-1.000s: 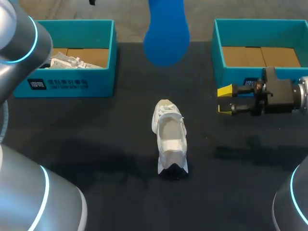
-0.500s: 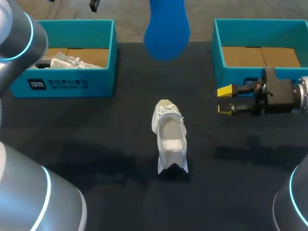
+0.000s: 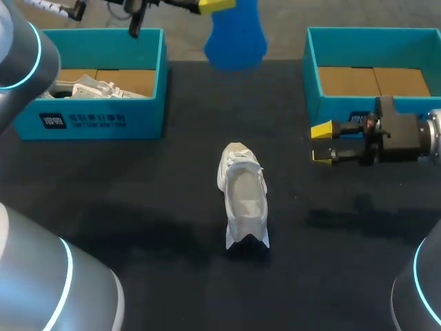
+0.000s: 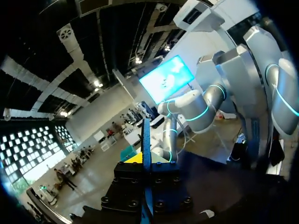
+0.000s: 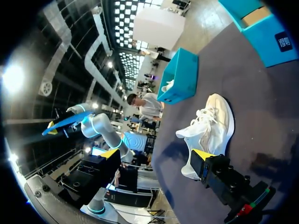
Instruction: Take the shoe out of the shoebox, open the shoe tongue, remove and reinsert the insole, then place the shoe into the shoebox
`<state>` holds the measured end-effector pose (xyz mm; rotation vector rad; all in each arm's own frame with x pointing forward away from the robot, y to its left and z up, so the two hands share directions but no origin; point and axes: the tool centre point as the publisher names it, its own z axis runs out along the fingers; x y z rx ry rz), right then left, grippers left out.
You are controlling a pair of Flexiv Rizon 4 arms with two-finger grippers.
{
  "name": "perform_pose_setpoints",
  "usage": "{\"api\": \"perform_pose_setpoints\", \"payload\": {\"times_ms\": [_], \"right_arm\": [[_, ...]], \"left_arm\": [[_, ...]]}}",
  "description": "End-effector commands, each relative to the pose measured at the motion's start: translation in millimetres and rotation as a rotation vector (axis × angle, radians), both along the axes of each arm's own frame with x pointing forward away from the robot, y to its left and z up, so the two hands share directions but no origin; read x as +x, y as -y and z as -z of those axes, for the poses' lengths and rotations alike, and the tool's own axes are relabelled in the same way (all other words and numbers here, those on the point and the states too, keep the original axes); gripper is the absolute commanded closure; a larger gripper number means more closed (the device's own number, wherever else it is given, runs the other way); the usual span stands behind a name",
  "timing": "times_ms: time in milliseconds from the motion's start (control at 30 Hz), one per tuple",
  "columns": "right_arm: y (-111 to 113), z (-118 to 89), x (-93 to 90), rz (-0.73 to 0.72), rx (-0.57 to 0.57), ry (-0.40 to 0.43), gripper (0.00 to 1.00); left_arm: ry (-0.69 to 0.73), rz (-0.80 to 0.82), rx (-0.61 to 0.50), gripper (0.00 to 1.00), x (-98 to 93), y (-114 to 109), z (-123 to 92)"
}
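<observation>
The white lace-up fabric shoe (image 3: 242, 196) lay on the black table top (image 3: 138, 207), its laced end away from me and its opening facing up. My left arm was held high beyond the shoe. The left gripper (image 4: 145, 161) was clamped on the flat blue foam insole (image 3: 236, 38), which ran edge-on between its fingers in the wrist view (only one yellow tip showed there). My right arm reached in level to the right of the shoe, wrist horizontal. The right gripper (image 3: 322, 142) pointed at the shoe with its fingers apart, holding nothing and well clear of it. Behind that gripper, right of the shoe, stood an open teal cardboard shoebox (image 3: 313, 83) with a brown floor. Far left of the shoe stood a second teal box (image 3: 148, 96) with another white shoe (image 3: 96, 88) inside.
</observation>
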<state>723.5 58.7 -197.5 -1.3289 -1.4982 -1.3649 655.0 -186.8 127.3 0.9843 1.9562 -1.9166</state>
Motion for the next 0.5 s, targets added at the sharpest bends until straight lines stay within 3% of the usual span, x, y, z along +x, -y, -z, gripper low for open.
{"api": "perform_pose_setpoints", "payload": {"times_ms": [33, 300, 400, 500], "right_arm": [[-1, 1, -0.2, 0.002, -0.001, 0.0, 0.0], [-1, 1, -0.2, 0.002, -0.001, 0.0, 0.0], [-1, 1, -0.2, 0.002, -0.001, 0.0, 0.0], [-1, 1, -0.2, 0.002, -0.001, 0.0, 0.0]], "left_arm": [[0.183, 0.064, -0.098, 1.0, -3.0, -16, 12], [0.478, 0.125, -0.007, 1.0, 2.4, -12, 51], [0.601, 0.072, 0.025, 1.0, 1.5, -10, 61], [0.62, 0.085, 0.084, 1.0, 0.2, -9, 72]]}}
